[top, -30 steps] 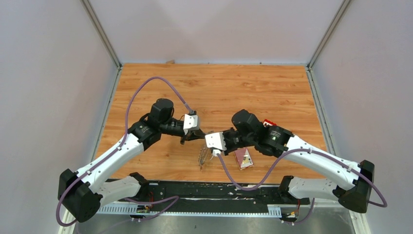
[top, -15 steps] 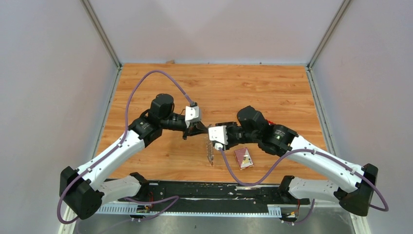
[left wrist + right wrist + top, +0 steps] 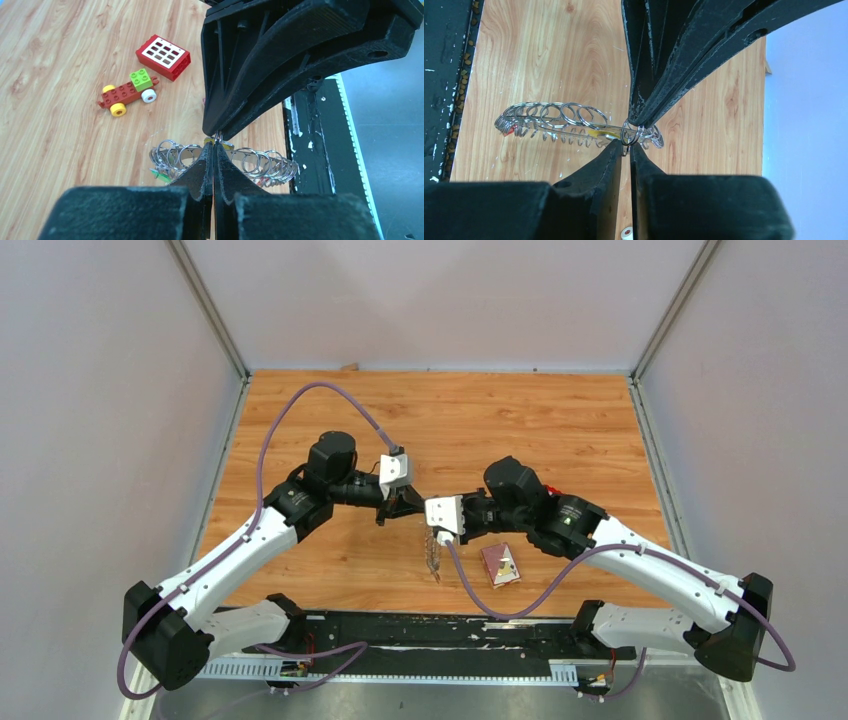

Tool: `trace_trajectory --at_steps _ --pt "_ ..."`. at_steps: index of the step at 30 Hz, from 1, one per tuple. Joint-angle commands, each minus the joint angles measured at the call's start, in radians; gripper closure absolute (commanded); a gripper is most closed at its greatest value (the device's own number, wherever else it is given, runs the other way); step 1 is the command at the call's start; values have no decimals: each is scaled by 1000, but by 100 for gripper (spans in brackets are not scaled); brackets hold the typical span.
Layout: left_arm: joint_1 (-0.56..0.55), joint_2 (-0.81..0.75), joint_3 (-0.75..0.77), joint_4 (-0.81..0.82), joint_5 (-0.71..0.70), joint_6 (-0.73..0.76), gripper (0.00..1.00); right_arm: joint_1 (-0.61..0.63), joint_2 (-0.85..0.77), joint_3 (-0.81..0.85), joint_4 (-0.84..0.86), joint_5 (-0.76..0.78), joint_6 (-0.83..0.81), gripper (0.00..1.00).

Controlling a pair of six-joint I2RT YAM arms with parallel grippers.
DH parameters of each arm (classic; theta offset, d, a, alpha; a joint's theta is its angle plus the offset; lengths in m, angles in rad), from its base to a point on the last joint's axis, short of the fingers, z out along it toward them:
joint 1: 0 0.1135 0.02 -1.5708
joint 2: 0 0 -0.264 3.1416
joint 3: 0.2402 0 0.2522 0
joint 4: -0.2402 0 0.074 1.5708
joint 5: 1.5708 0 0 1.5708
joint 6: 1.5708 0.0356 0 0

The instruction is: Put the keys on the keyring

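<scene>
The keyring (image 3: 432, 554) is a wire loop strung with many small silver rings, and it hangs between the two grippers over the table's front middle. My left gripper (image 3: 214, 146) is shut on its wire from one side. My right gripper (image 3: 626, 146) meets it tip to tip, its jaws nearly together with a ring caught between the tips. In the right wrist view the keyring (image 3: 569, 122) stretches out to the left. A yellow tag (image 3: 600, 134) and a red one (image 3: 509, 131) show among the rings. The keys' blades I cannot make out.
A red block with a white window grid and a yellow-red-green toy car (image 3: 128, 93) lie on the wooden table (image 3: 560, 420) beyond the grippers. A small dark-red flat piece (image 3: 500, 565) lies near the front edge. The black base rail (image 3: 430, 635) runs along the front.
Both grippers have shifted slightly toward the far side, tips still together. The hanging keyring has swung a little to the right. Little has moved in the last half second.
</scene>
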Motion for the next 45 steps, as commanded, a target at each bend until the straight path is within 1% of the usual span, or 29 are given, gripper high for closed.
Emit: trace_trajectory --at_steps 1,7,13,19,22,25,27,28,29,30,31,34,35,36,38,40,42,45 --pt "-3 -14 32 65 14 -37 100 -3 -5 -11 32 20 -11 89" --pt "-3 -6 35 79 -8 -64 100 -2 -11 -34 42 51 -21 90" --pt "-2 12 26 118 -26 -122 100 -3 -14 -43 56 67 -18 91" --pt "-2 21 12 145 -48 -146 100 -3 -14 -38 58 48 1 90" --pt "-4 14 16 101 -57 -94 100 -3 -10 -44 60 51 11 91" --pt "3 7 25 0 -89 37 100 -6 -27 -66 67 61 22 91" --pt "37 14 24 -58 -94 122 100 -22 -45 -85 70 53 27 90" --pt "54 22 24 -90 -85 161 97 -35 -52 -92 72 39 34 87" --pt "88 32 27 -127 -76 207 93 -49 -55 -96 71 22 42 82" --pt "115 45 33 -174 -74 257 86 -64 -57 -97 66 -3 52 80" --pt "137 61 41 -228 -73 321 79 -76 -55 -97 57 -26 61 74" --pt "177 135 81 -390 -126 515 64 -97 -42 -103 53 -72 78 60" --pt "180 161 92 -438 -153 579 59 -102 -35 -103 55 -83 80 58" --pt "180 188 97 -462 -171 606 56 -106 -26 -103 57 -91 88 57" --pt "178 228 90 -495 -186 654 44 -114 -12 -99 58 -103 99 56" --pt "170 242 60 -496 -189 694 40 -131 -2 -99 57 -115 107 57" --pt "141 244 27 -481 -230 738 39 -156 1 -99 56 -135 116 60" --pt "88 270 6 -478 -291 786 45 -194 -1 -94 41 -160 121 63"
